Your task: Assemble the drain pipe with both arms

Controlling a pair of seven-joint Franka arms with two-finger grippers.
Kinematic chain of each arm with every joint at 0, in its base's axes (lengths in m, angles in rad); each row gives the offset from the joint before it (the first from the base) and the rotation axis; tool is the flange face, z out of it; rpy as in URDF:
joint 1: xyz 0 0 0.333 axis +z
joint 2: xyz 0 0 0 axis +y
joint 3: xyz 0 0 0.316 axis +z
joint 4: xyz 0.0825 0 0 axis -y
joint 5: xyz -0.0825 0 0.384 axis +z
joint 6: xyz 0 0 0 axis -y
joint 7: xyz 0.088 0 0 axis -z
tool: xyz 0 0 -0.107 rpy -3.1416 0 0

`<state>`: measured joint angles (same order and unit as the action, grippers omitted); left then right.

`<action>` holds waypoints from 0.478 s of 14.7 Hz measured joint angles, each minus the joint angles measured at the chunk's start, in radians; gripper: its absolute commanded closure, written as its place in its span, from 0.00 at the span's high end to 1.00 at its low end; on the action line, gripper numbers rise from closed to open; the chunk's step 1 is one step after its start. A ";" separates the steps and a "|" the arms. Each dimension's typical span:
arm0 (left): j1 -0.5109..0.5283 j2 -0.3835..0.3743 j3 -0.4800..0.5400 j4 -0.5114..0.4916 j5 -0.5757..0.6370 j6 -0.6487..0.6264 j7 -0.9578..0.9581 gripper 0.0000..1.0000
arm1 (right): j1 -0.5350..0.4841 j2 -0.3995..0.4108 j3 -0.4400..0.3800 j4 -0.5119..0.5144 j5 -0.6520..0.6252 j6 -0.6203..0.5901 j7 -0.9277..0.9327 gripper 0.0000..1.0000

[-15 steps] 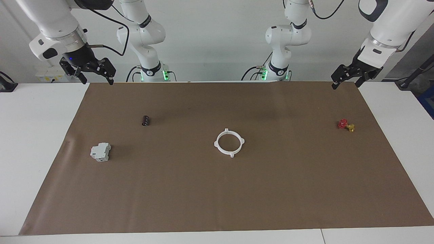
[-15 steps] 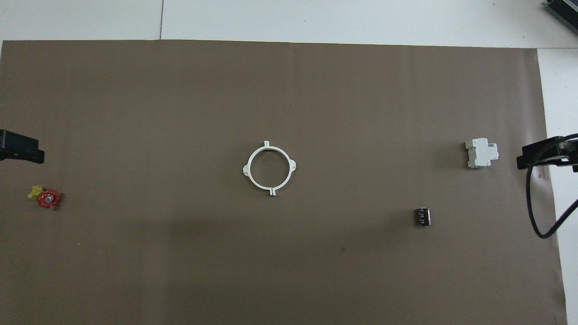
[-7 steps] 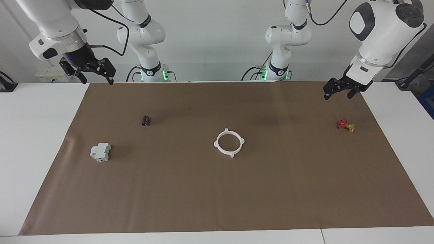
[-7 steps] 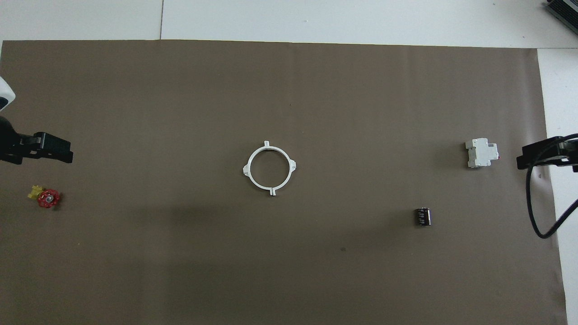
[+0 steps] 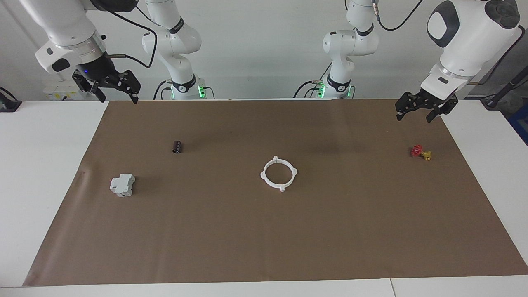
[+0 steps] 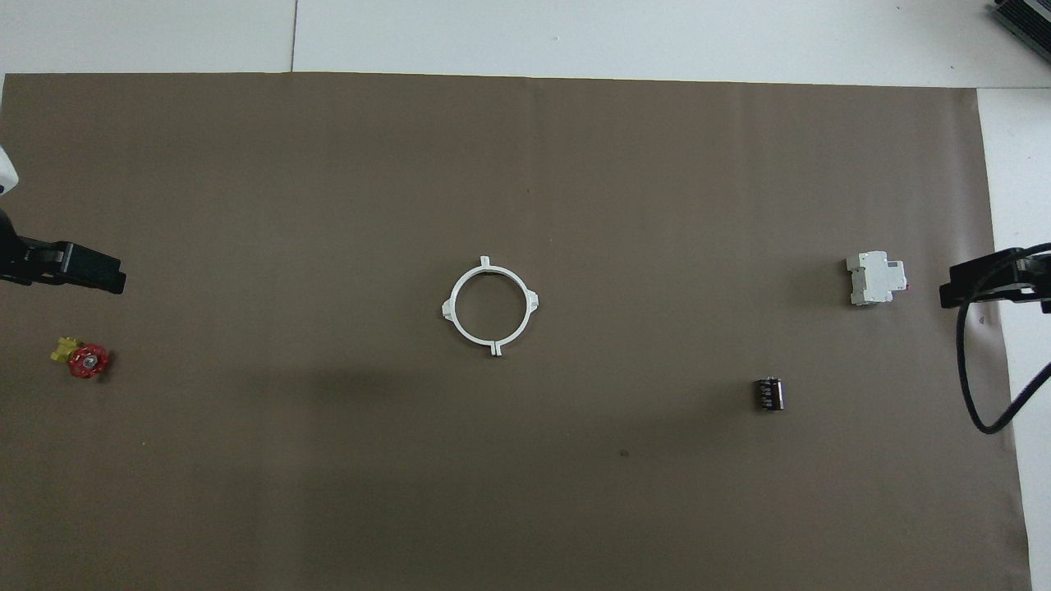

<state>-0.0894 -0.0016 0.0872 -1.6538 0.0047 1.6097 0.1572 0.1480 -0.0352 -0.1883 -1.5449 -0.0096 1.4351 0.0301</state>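
I count one thin white plastic ring (image 5: 279,173) mid-mat, one grey-white blocky box (image 5: 122,185), one small black cylinder (image 5: 177,146) and one red-and-yellow valve (image 5: 421,152). My left gripper (image 5: 417,112) and right gripper (image 5: 117,93) hang empty, fingers spread; only the facing view shows most of both arms.

Both arms are glossy white, rounded jointed shells with dark bands at the joints; the left arm (image 5: 466,37) carries a dark oval patch and a dark round end cap on its upper link. Each base shows a black collar with green lights. Black cables loop off the wrists; right gripper (image 5: 112,88) and left gripper (image 5: 420,108) are black two-finger units with linkages, the right's housing showing a small blue light.
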 measured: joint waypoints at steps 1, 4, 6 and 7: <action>-0.017 0.000 0.019 0.000 0.000 0.003 0.001 1.00 | 0.000 0.000 0.000 0.000 0.000 0.000 0.000 1.00; -0.058 0.000 0.069 0.000 0.000 0.004 0.001 1.00 | 0.000 0.000 0.000 0.000 0.000 0.000 0.000 1.00; -0.062 0.000 0.072 0.000 0.000 0.005 0.001 1.00 | 0.000 0.000 0.000 0.000 0.000 0.000 0.000 1.00; -0.062 0.000 0.072 0.000 0.000 0.005 0.001 1.00 | 0.000 0.000 0.000 0.000 0.000 0.000 0.000 1.00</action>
<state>-0.1512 -0.0016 0.1593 -1.6539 0.0044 1.6144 0.1579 0.1480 -0.0352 -0.1883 -1.5449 -0.0096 1.4351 0.0301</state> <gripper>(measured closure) 0.000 0.000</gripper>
